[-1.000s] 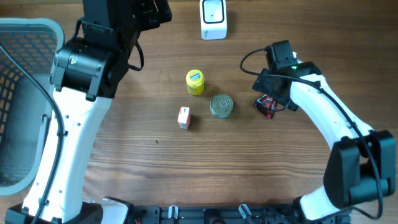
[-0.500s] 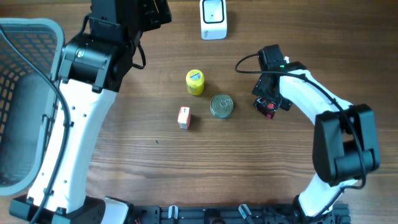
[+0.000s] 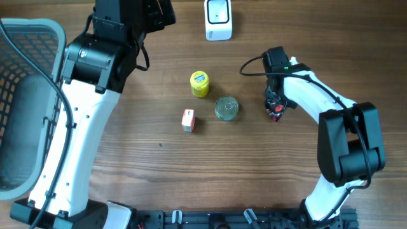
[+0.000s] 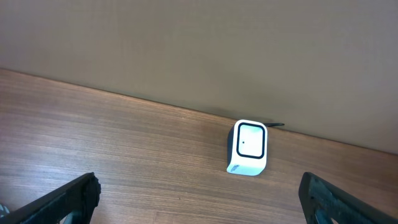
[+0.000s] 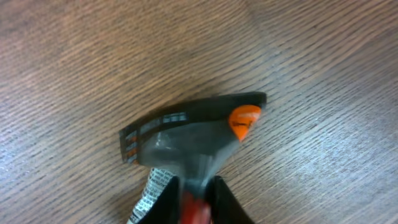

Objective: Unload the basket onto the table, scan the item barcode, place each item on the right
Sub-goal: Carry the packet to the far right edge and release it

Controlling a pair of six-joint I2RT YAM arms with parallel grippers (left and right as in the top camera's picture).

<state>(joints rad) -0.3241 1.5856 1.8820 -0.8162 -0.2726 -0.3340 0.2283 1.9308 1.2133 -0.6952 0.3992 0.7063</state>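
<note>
Tin can [image 3: 226, 107] near the pinched pouch [image 5: 186, 130] (scanner [image 3: 219, 19] well apart).

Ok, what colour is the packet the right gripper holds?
The packet is dark grey with an orange spot; best in right wrist view.

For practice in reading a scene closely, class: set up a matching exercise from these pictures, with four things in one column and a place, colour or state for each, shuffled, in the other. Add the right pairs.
Things
1. scanner
2. can
3. packet
4. basket

Places, colours, states
A. pinched in the right gripper
B. grey mesh, at the far left of the overhead view
C. white, at the far edge of the table
D. silver, round, mid-table

Pairs: 1-C, 2-D, 3-A, 4-B
</note>
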